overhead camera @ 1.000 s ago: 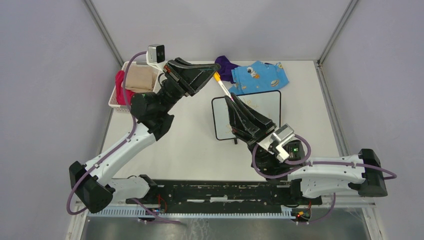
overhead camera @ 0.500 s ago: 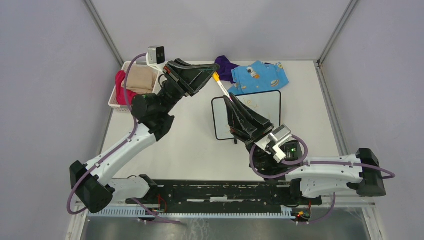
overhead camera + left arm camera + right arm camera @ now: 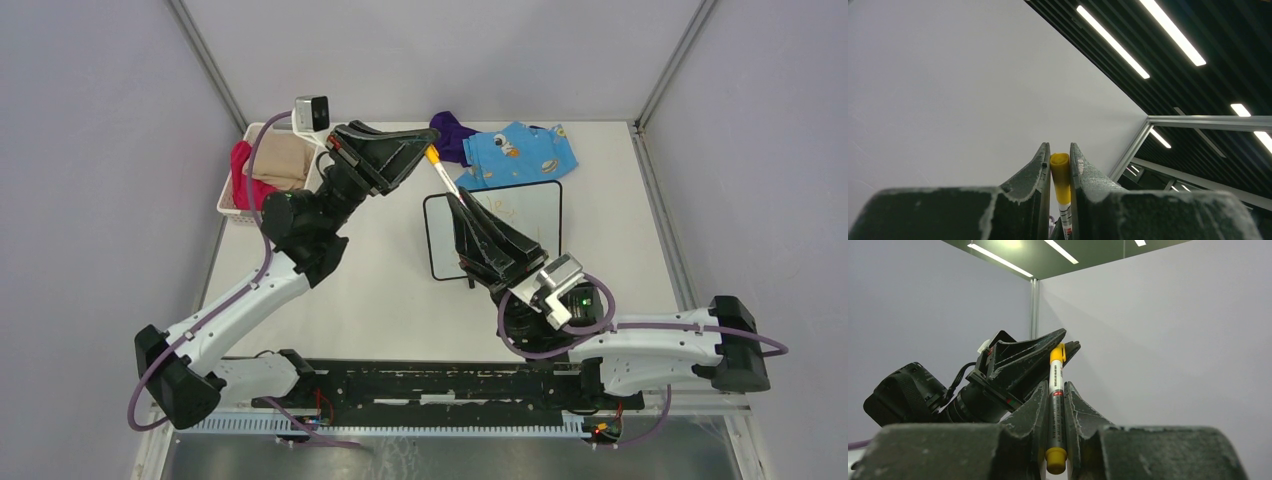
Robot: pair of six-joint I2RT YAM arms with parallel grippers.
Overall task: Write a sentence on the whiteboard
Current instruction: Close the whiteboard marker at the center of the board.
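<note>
A white marker (image 3: 446, 180) with a yellow cap hangs slanted above the table, held at both ends. My left gripper (image 3: 431, 151) is shut on the yellow cap (image 3: 1060, 172). My right gripper (image 3: 458, 198) is shut on the marker's barrel (image 3: 1055, 410), whose yellow tail end pokes out below the fingers. In the right wrist view the left gripper (image 3: 1063, 348) clamps the cap at the top. The whiteboard (image 3: 535, 225) lies flat under the right gripper, partly covered by it. Faint orange marks of the sentence (image 3: 504, 211) show on it, too small to read.
A white basket (image 3: 228, 205) with pink and beige cloths stands at the back left. A blue patterned cloth (image 3: 520, 152) and a purple cloth (image 3: 452, 132) lie behind the whiteboard. Enclosure walls ring the table.
The right wrist has shifted slightly left and the left arm has moved a little. Both grippers stay shut on the marker, which has barely moved.
</note>
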